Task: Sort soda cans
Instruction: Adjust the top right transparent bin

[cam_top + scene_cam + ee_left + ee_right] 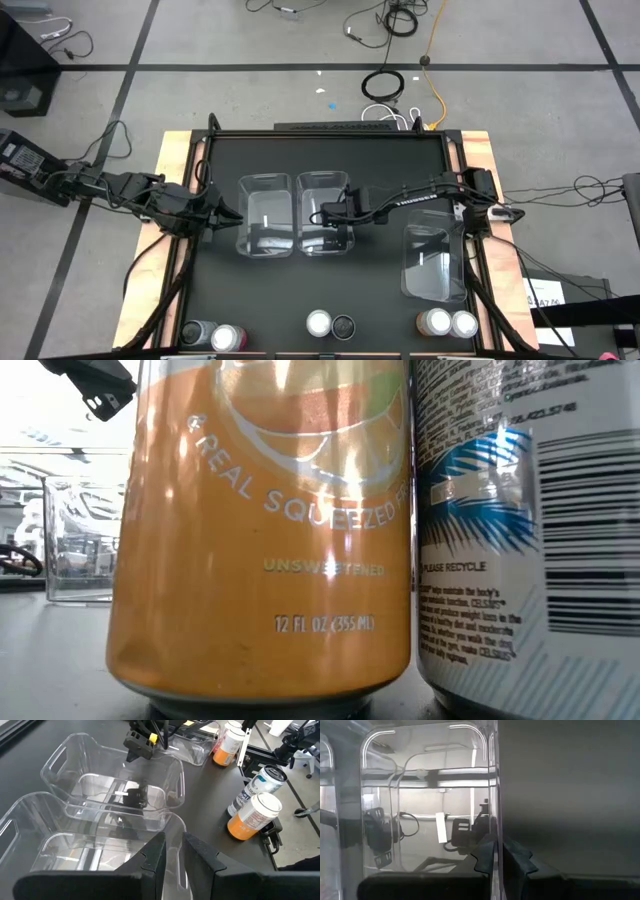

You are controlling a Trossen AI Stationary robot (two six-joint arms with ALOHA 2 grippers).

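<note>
Black table, soda cans untouched in three pairs along the bottom edge of the high view.
Both claws are at bins, not cans. The left gripper is open at the wall of the left bin and the right gripper clenched on the middle bin, both at frame centre. A third bin sits lower right. Likely bin placement: slide them flat and slowly, pinch kept low, short of the cans.
</note>
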